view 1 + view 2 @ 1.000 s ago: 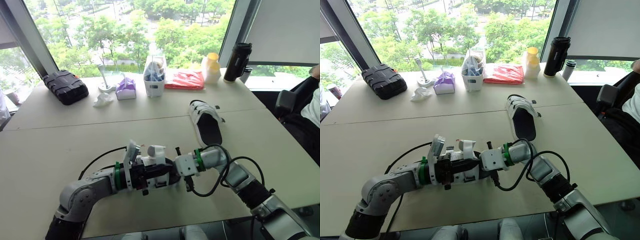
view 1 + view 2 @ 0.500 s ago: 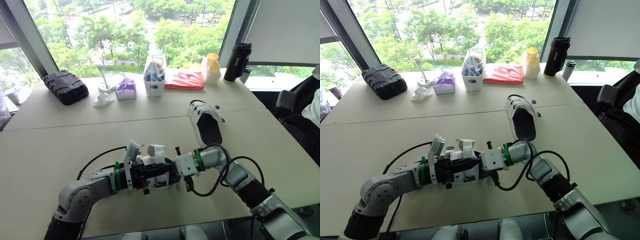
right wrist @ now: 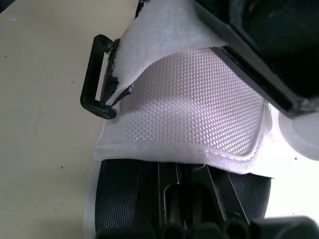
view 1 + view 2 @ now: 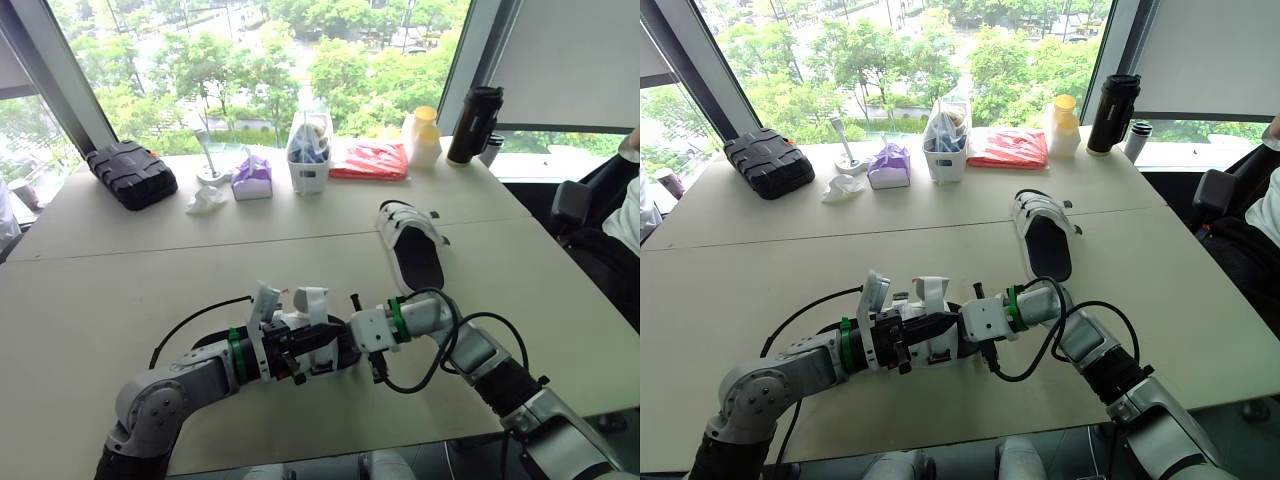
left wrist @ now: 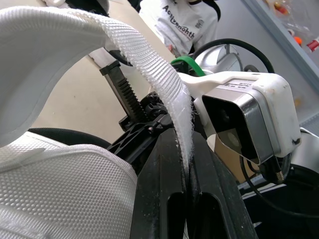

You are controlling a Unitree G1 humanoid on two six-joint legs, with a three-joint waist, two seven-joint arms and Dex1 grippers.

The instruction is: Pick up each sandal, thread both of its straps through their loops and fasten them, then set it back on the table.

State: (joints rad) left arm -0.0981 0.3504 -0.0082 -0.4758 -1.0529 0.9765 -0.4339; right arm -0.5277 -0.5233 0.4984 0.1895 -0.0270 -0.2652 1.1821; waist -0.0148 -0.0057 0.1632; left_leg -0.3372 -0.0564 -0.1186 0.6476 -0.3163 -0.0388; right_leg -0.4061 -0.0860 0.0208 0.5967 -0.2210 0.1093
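Almost nothing is changed since a second ago. The strap (image 5: 164,89) is kept pinched in the left gripper (image 5: 188,149), and the sandal (image 4: 315,345) looks clamped by the right gripper (image 3: 189,199), at the table (image 4: 80,300) front. The loop (image 3: 94,74) is left unthreaded.

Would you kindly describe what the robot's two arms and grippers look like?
The left arm and right arm are silver-grey jointed tubes. Each wrist carries a green band and a white boxy housing, with a black cable looping alongside. The left gripper has black fingers.
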